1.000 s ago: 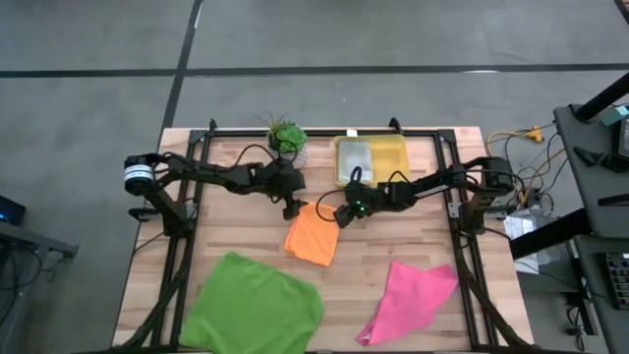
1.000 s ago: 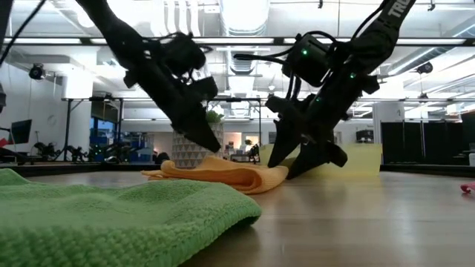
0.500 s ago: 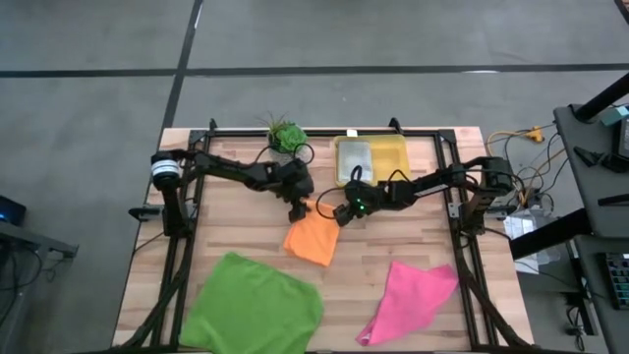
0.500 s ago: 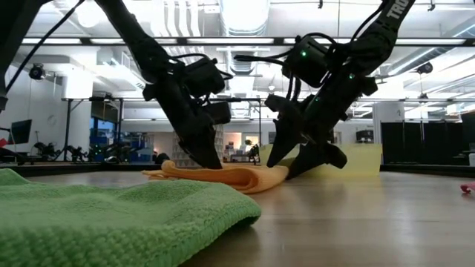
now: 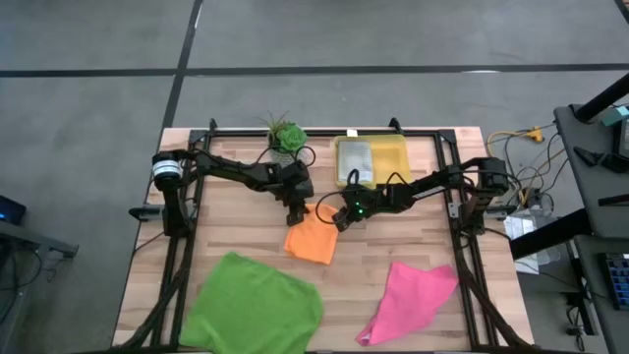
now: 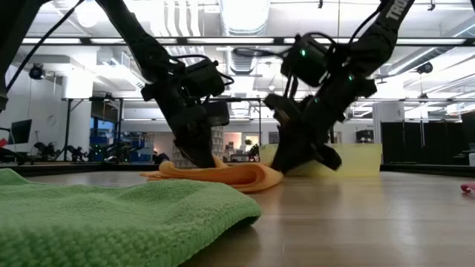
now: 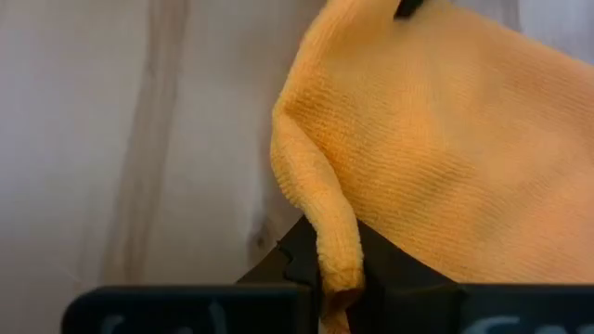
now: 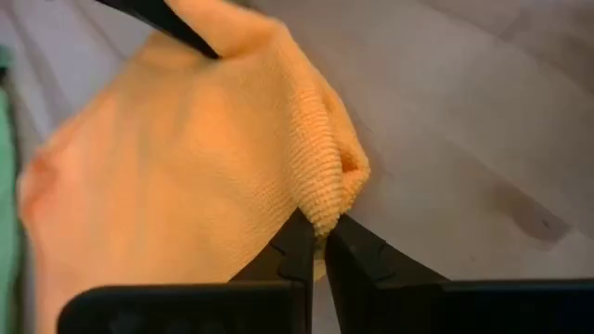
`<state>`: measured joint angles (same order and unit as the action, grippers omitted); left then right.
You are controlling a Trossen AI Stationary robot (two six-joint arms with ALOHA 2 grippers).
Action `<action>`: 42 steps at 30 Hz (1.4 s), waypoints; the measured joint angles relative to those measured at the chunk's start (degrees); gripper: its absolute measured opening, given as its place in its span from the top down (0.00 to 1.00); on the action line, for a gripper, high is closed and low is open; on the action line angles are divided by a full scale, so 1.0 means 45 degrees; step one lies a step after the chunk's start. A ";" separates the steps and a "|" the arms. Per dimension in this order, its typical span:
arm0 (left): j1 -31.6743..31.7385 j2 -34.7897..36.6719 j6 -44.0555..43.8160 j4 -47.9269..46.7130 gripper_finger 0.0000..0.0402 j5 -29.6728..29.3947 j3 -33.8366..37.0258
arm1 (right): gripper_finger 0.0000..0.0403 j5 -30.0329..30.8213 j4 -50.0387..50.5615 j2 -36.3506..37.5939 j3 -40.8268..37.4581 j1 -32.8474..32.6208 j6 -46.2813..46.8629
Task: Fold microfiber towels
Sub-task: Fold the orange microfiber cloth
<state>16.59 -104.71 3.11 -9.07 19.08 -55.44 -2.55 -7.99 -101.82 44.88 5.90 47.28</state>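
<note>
On the left side of the wooden table [image 5: 236,221], near its front edge, lies the bright green towel [image 5: 253,305], spread flat and apart from both arms. Behind it, toward the middle of the table, the left pincer [image 5: 296,213] stands at the far left corner of the orange towel [image 5: 313,240]. Its fingers are pressed together on a raised fold of this corner, as the left wrist view shows: the orange cloth goes down between the two dark tips. The orange towel lies at the table's middle, partly folded, with its far edge lifted a little from the wood in the low view. Just to the right of it, the right pincer [image 5: 339,218] is at the far right corner of the same towel, and its fingers are also clamped on a pinch of the orange cloth. The two pincers are near each other, one at each far corner. Behind them, at the back edge, stands a small green plant [image 5: 285,135], and to its right a yellow bin [image 5: 393,155] with a light grey towel [image 5: 353,160] inside. Further right, near the front, lies the hot pink towel [image 5: 413,296], a little crumpled.
</note>
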 joint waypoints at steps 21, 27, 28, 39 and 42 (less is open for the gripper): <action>-0.0867 0.8658 0.1780 -0.0135 1.00 -0.7317 0.0501 | 0.98 0.7208 0.4034 0.3150 0.4695 -0.1945 -0.8683; -0.2929 0.8415 0.0612 0.0800 1.00 -0.7518 0.2837 | 0.98 0.7922 0.3808 0.2182 0.3136 -0.3795 -0.7080; -0.3440 0.8179 0.0413 0.1155 1.00 -0.7649 0.3323 | 0.98 0.7967 0.3650 0.2013 0.2908 -0.4118 -0.6718; -0.6568 0.6534 0.0600 0.2542 1.00 -0.9869 0.3882 | 0.98 0.9078 0.3893 0.1424 0.3251 -0.5338 -0.5056; -0.6274 0.6642 0.1967 0.2600 1.00 -1.1544 0.3484 | 0.98 0.9969 0.4651 0.1437 0.3954 -0.4793 -0.6074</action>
<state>-11.65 -74.82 11.97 2.64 -32.87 -39.76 42.31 12.94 -95.36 62.67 -15.67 19.95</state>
